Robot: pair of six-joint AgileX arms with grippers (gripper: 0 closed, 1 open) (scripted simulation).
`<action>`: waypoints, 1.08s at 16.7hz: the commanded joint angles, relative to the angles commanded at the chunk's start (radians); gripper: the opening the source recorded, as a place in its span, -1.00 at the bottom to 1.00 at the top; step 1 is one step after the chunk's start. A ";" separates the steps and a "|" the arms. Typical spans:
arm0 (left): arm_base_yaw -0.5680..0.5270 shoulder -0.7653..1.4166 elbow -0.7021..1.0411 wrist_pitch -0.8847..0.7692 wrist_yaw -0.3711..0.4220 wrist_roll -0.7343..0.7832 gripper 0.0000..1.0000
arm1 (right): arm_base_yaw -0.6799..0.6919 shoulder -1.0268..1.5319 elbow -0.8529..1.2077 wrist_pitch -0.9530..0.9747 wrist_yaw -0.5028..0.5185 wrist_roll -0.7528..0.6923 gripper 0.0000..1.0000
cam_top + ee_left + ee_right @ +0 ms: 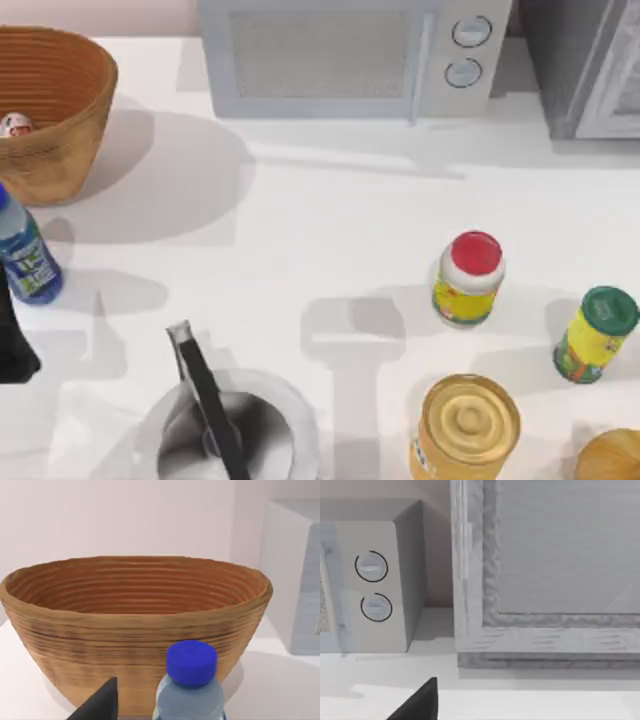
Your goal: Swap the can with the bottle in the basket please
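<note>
The basket (60,110) stands at the table's far left corner, and the can (13,125) lies inside it near the left edge of the top view. The bottle (27,258) stands upright on the table just in front of the basket. My left gripper (12,330) is low at the left edge, just in front of the bottle. The left wrist view looks past the blue cap of the bottle (191,662) at the wall of the basket (135,630), with a dark part of my left gripper (100,705) beside the bottle. A dark part of my right gripper (420,702) faces the back of the table.
A microwave (350,55) and a grey cabinet (590,65) line the back. A red-capped jar (468,278), a green-capped yellow bottle (597,335) and a large yellow can (465,428) stand at the right front. A grey bowl-like object with a dark bar (225,425) sits at the front.
</note>
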 joint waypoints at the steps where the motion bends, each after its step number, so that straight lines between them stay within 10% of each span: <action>1: 0.000 0.000 0.000 0.000 0.000 0.000 1.00 | 0.000 0.000 0.000 0.000 0.000 0.000 1.00; 8: 0.012 0.181 0.204 -0.093 0.010 0.004 1.00 | 0.000 0.000 0.000 0.000 0.000 0.000 1.00; 18: 0.059 1.016 1.068 -0.550 0.042 0.029 1.00 | 0.000 0.000 0.000 0.000 0.000 0.000 1.00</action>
